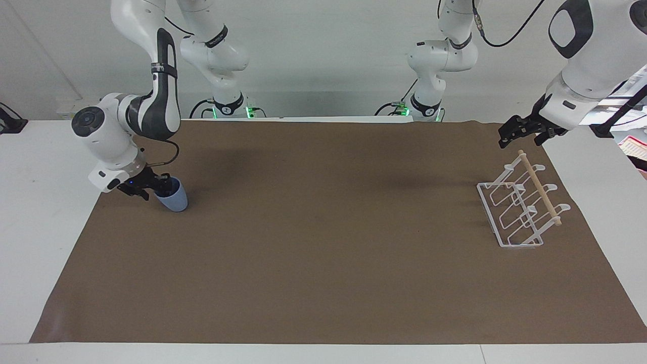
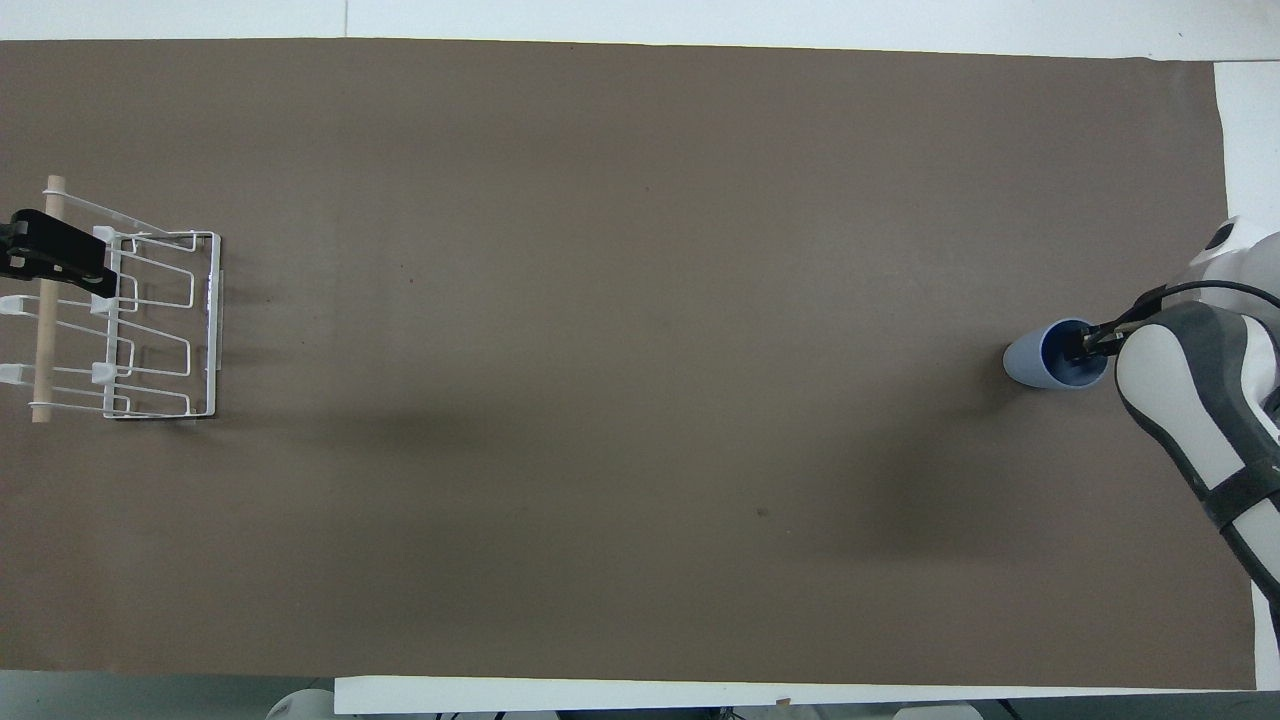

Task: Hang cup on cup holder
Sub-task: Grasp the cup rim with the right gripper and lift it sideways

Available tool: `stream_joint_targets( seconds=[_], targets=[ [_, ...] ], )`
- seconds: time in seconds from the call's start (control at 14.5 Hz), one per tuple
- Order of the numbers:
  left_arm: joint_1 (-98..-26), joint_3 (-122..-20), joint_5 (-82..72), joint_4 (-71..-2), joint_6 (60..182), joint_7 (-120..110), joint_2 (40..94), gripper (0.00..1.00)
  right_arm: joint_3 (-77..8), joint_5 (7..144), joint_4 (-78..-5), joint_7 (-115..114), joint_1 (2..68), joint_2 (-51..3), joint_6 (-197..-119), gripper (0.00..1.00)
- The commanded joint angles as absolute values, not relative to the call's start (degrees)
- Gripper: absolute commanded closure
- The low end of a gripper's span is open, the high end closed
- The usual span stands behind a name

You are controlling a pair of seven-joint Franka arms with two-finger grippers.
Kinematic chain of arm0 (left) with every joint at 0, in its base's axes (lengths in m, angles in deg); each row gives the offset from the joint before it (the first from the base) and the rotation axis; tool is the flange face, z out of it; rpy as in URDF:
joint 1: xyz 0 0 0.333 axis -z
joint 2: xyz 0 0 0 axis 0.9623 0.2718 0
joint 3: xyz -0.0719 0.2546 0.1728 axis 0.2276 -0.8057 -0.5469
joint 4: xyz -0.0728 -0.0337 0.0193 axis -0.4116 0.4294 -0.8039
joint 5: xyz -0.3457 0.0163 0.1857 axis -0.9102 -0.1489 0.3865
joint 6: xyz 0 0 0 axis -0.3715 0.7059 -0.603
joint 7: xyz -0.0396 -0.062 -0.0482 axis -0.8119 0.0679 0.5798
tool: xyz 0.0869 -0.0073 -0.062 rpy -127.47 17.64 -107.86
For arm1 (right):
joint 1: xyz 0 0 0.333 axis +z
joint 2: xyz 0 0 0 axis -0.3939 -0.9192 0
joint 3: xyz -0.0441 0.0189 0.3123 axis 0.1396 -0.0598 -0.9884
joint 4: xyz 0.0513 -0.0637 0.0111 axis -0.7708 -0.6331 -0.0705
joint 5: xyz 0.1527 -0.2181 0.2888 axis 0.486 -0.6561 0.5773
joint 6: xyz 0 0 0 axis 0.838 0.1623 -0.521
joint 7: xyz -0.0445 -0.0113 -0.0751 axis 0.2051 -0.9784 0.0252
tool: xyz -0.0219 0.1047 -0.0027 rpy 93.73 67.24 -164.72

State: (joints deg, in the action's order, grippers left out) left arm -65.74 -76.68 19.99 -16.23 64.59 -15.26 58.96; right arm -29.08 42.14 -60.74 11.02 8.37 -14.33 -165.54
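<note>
The light-blue cup (image 1: 175,201) stands upright on the brown mat at the right arm's end of the table; it also shows in the overhead view (image 2: 1028,364). My right gripper (image 1: 153,191) is down at the cup's rim, open, with one finger inside the cup and the other outside it; the overhead view (image 2: 1086,345) shows the dark fingertip in the cup's mouth. The white wire cup holder (image 1: 541,190) with its wooden dowel stands at the left arm's end (image 2: 213,320). My left gripper (image 1: 508,137) hangs over the holder.
A brown mat (image 1: 323,263) covers most of the white table. The two arm bases stand at the table's edge nearest the robots. Nothing else lies on the mat between the cup and the holder.
</note>
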Motion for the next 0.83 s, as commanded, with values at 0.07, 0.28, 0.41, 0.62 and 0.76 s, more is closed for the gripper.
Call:
stream_joint_targets(
  seconds=[0.07,0.28,0.41,0.62,0.76],
  targets=[
    [-64.5,-77.0,20.1,-19.2,64.3,-11.5,56.3,0.00,-29.4,43.4,-62.2,12.9,7.8,-13.0,-166.1,1.00],
    [-65.0,-76.9,20.0,-19.3,64.8,-8.8,56.3,0.00,-29.4,43.3,-59.5,17.4,8.2,-13.4,-162.2,1.00],
    [-64.6,-76.9,20.0,-19.8,65.0,-5.4,56.1,0.00,-29.6,43.6,-54.2,23.2,8.1,-14.6,-156.5,1.00],
    [-63.7,-76.8,19.7,-20.7,65.9,1.9,55.6,0.00,-30.3,59.8,-47.5,25.8,8.3,-14.3,-143.0,1.00],
    [-61.8,-76.7,18.7,-20.9,65.9,11.3,55.6,0.00,-30.3,74.0,-46.1,24.0,8.3,-14.3,-135.5,1.00]
  ],
)
